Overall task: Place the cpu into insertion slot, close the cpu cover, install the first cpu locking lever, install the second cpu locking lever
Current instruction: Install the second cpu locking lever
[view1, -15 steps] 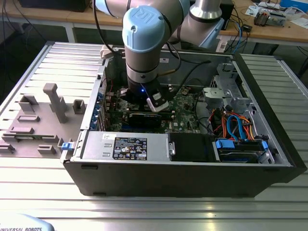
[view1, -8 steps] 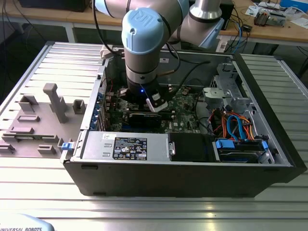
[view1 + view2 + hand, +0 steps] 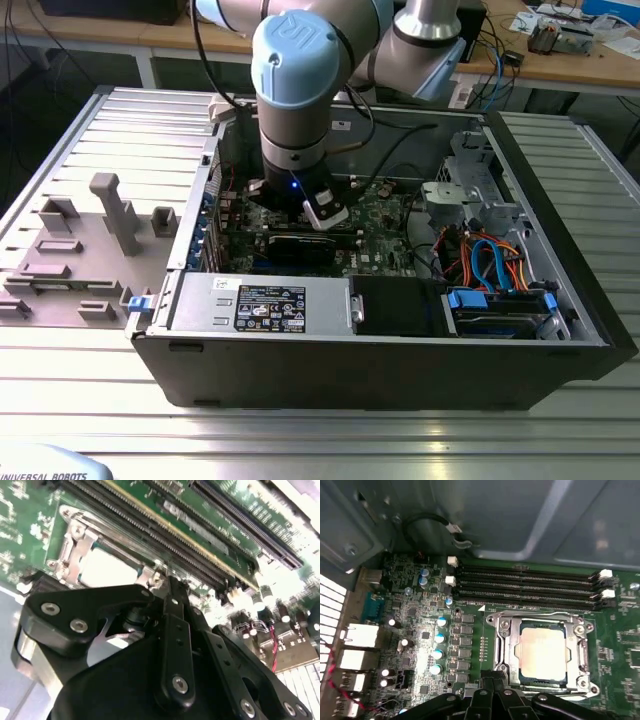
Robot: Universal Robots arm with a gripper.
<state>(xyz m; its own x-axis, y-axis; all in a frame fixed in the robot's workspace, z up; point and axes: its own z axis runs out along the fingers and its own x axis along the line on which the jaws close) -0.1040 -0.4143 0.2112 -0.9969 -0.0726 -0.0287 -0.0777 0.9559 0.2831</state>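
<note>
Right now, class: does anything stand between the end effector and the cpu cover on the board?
Nothing visible does. In the first wrist view the end effector sits right at the edge of the cpu cover, which lies closed around the cpu in the insertion slot, with no cable or part between them.

Power supply sticker point(image 3: 270, 308): black with white lines of print — too small to read.
Arm joint cap point(image 3: 298, 40): raised mark, not legible.
Near-left corner, pale housing point(image 3: 45, 470): a strip of lettering — cut off by the edge.
</note>
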